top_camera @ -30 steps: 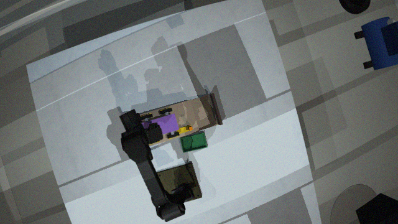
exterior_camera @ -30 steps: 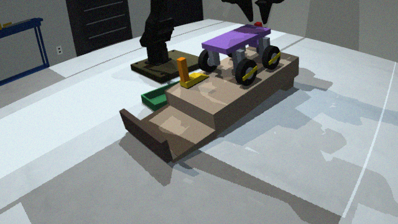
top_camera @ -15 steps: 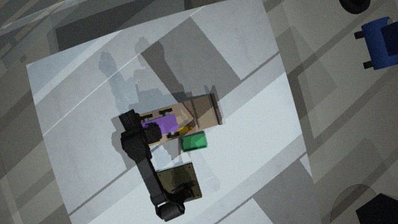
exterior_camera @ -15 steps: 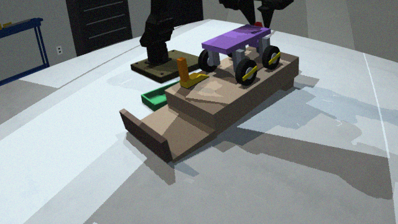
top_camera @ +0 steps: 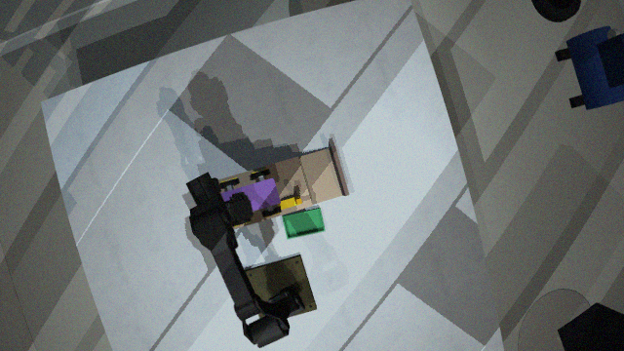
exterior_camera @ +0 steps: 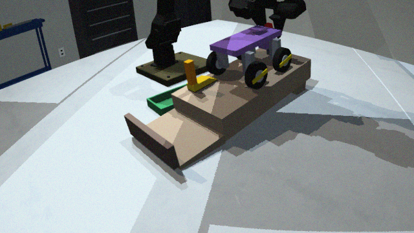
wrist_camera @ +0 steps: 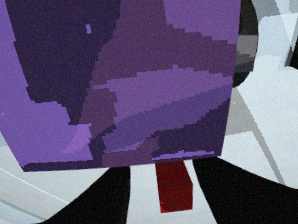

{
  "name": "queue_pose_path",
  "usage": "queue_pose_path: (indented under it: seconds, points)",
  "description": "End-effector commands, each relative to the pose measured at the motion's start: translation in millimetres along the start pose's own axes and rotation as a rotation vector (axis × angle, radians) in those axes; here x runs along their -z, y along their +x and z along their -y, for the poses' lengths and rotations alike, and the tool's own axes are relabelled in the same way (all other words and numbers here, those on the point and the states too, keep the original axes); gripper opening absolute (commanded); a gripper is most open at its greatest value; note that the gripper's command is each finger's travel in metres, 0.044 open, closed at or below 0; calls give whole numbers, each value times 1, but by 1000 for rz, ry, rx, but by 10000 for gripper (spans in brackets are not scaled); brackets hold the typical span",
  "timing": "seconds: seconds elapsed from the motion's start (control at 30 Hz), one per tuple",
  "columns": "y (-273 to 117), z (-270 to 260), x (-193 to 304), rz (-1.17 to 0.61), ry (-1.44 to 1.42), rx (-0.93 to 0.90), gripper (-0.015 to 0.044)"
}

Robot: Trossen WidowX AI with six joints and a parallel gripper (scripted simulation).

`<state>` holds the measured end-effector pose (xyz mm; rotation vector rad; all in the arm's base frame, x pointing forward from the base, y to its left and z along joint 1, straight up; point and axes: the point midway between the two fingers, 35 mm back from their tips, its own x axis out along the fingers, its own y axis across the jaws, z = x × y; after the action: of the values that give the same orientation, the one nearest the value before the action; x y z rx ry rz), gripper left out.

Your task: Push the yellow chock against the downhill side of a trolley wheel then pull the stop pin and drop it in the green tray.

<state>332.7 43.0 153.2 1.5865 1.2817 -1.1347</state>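
Observation:
The purple trolley [top_camera: 265,192] [exterior_camera: 239,42] [wrist_camera: 175,50] stands on the upper part of the ramp [top_camera: 322,175] [exterior_camera: 210,100]. The yellow chock [top_camera: 289,203] [exterior_camera: 202,82], orange handle upright, lies at the downhill side of the lower wheel on the tray side; it looks touching or nearly so. The red pin head [exterior_camera: 268,24] [wrist_camera: 174,187] shows at the trolley's uphill end; its shaft is hidden. My gripper [exterior_camera: 270,26] [wrist_camera: 161,159] is partly open, its fingers on either side of the red head with gaps visible. The green tray [top_camera: 303,221] [exterior_camera: 160,110] looks empty.
The arm's base plate [top_camera: 283,278] [exterior_camera: 168,79] stands on the table beyond the tray. A raised end board [top_camera: 339,168] [exterior_camera: 150,139] closes the ramp's low end. The trolley's deck edge is very close to the fingers.

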Motion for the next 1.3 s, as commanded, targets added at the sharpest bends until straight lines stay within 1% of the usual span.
queue_pose_path:
  seconds: [0.0, 0.13, 0.27, 0.57, 0.6, 1.27]
  points:
    - [7, 3, -1, 1, 8, 8, 190]
    - [7, 3, -1, 1, 8, 8, 190]
    - [3, 1, 0, 0, 0, 1, 85]
    - [3, 1, 0, 0, 0, 1, 25]
    - [3, 1, 0, 0, 1, 1, 0]
    - [-8, 4, 1, 1, 8, 8, 0]
